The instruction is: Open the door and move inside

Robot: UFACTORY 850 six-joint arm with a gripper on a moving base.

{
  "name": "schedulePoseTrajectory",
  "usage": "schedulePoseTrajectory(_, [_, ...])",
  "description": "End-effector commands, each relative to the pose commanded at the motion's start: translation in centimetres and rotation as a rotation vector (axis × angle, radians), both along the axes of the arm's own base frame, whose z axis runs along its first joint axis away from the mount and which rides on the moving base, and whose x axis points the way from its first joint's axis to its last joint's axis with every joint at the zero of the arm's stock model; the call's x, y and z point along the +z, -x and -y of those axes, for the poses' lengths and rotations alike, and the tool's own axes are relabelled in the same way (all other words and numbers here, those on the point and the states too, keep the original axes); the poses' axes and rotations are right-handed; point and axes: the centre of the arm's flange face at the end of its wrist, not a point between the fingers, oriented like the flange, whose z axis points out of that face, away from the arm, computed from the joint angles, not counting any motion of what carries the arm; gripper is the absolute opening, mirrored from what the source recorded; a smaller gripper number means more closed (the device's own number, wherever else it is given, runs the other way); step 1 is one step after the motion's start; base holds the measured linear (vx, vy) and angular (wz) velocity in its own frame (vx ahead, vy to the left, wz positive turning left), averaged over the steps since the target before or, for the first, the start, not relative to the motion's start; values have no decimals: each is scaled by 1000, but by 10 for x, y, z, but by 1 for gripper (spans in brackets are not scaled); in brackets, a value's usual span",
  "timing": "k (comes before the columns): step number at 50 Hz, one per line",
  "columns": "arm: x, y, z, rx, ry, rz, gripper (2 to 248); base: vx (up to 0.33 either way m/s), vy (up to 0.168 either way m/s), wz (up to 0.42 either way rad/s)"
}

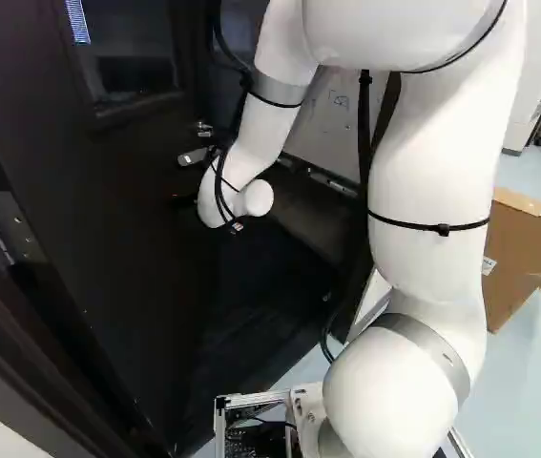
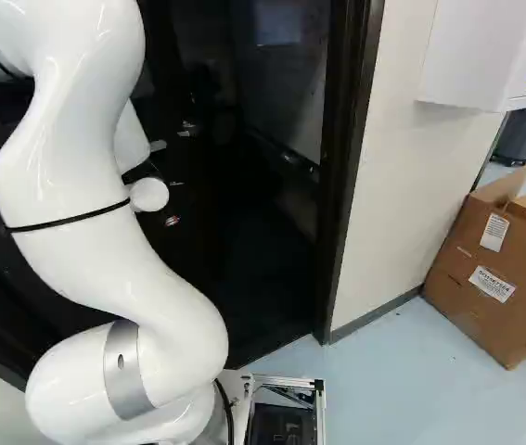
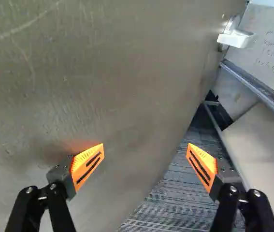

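Hazards: your gripper (image 3: 146,150), fingers spread wide and holding nothing, may skid along the door (image 3: 127,72) if you push askew; the door may swing back at you if unsupported; driving wide, you may clip the right frame (image 2: 344,167). Door: left side, partly open; dark, scuffed; pale lever handle (image 3: 237,38) at far edge.

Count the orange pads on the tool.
2: one pad on the side nearer the door, the other pad across the open tool, seen against striped floor.
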Motion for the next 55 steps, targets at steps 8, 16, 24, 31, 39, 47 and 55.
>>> schedulePoseTrajectory(8, [-1, -1, -11, 34, 6, 6, 247, 0, 0, 0])
schedulePoseTrajectory(16, [-1, -2, -21, 67, 12, 13, 247, 0, 0, 0])
schedulePoseTrajectory(24, [-2, -2, -32, 100, 17, 20, 247, 0, 0, 0])
schedulePoseTrajectory(31, [-3, -3, -42, 129, 22, 26, 247, 0, 0, 0])
schedulePoseTrajectory(39, [-3, -4, -53, 161, 27, 34, 247, 0, 0, 0])
schedulePoseTrajectory(47, [-4, -5, -63, 183, 29, 39, 247, 0, 0, 0])
schedulePoseTrajectory(55, [-5, -7, -73, 198, 27, 43, 247, 0, 0, 0])
